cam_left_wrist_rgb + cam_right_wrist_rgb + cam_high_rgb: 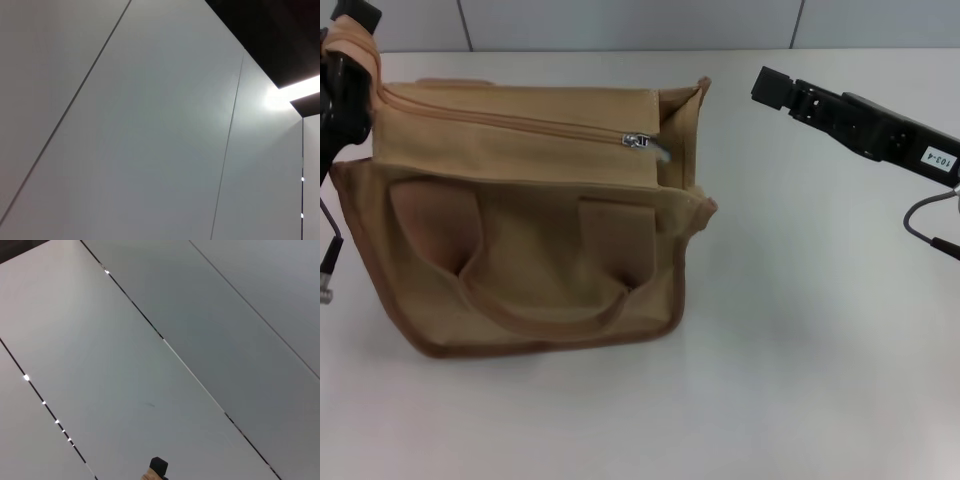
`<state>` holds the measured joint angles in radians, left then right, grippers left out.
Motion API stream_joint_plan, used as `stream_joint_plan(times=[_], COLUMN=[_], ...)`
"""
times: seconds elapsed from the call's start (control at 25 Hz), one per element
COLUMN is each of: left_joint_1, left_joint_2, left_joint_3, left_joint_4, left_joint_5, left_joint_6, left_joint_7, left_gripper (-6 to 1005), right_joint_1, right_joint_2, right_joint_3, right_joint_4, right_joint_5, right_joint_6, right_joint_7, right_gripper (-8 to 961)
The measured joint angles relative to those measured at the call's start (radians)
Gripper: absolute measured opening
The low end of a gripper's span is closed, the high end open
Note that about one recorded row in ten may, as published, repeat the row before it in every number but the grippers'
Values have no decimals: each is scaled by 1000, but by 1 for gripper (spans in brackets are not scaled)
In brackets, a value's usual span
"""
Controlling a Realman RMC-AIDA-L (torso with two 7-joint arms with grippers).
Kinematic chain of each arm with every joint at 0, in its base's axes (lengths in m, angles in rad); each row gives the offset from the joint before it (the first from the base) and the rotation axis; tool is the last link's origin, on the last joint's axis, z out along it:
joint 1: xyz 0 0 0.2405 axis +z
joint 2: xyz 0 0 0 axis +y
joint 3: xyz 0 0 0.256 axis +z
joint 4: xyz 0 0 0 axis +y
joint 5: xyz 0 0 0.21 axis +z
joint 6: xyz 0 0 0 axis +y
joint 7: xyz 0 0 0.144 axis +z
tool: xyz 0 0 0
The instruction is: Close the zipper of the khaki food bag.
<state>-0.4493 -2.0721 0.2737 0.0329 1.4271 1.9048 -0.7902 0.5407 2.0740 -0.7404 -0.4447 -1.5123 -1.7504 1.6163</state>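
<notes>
The khaki food bag (530,250) lies on the white table in the head view, with its handles (545,310) toward me. The zipper (510,120) runs along the top panel. Its silver pull tab (640,140) sits near the bag's right end. My left gripper (345,55) is at the bag's far left corner, shut on a fold of the khaki fabric. My right gripper (772,88) hovers to the right of the bag's right end, apart from it and holding nothing. Both wrist views show wall panels.
The white table (820,350) extends to the right of the bag and in front of it. A grey panelled wall (620,20) stands behind. A cable (920,215) hangs from the right arm. A small black part with tan fabric shows in the right wrist view (158,467).
</notes>
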Motion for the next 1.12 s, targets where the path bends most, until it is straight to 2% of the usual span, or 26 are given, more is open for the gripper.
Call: stream_joint_plan(times=[0.2, 0.4, 0.52, 0.68, 0.84, 0.88, 0.92, 0.96, 1.08, 1.12], left_joint_1=[27, 76, 131, 225, 321, 321, 362, 393, 429, 439], left_joint_2=[-4, 4, 6, 17, 39, 39, 47, 52, 55, 55], left_joint_3=[7, 53, 58, 36, 3, 3, -5, 9, 59, 82], left_joint_4=[-6, 49, 120, 182, 212, 212, 216, 231, 276, 297], left_joint_5=[-1, 15, 15, -3, -12, -12, -9, 6, 45, 66], left_joint_6=[-4, 19, 28, 35, 42, 42, 43, 46, 61, 71], left_joint_7=[49, 70, 69, 47, 33, 33, 36, 40, 41, 41], left_gripper=[149, 152, 268, 432, 625, 657, 688, 720, 815, 815], right_joint_1=[-9, -41, -58, -84, -96, -96, -96, -96, -98, -99], right_joint_2=[2, 6, 6, 6, 7, 7, 7, 8, 8, 9], right_joint_3=[-6, 0, 3, 14, 24, 26, 23, 15, -4, -15], right_joint_4=[1, 2, 13, 28, 48, 55, 66, 74, 78, 79], right_joint_5=[-3, -1, 0, 7, 13, 14, 14, 11, -1, -8], right_joint_6=[0, -3, -11, -61, -132, -147, -163, -185, -209, -219], right_joint_7=[-59, -139, -196, -269, -352, -374, -402, -451, -506, -532], right_gripper=[285, 481, 593, 588, 586, 586, 586, 586, 586, 586])
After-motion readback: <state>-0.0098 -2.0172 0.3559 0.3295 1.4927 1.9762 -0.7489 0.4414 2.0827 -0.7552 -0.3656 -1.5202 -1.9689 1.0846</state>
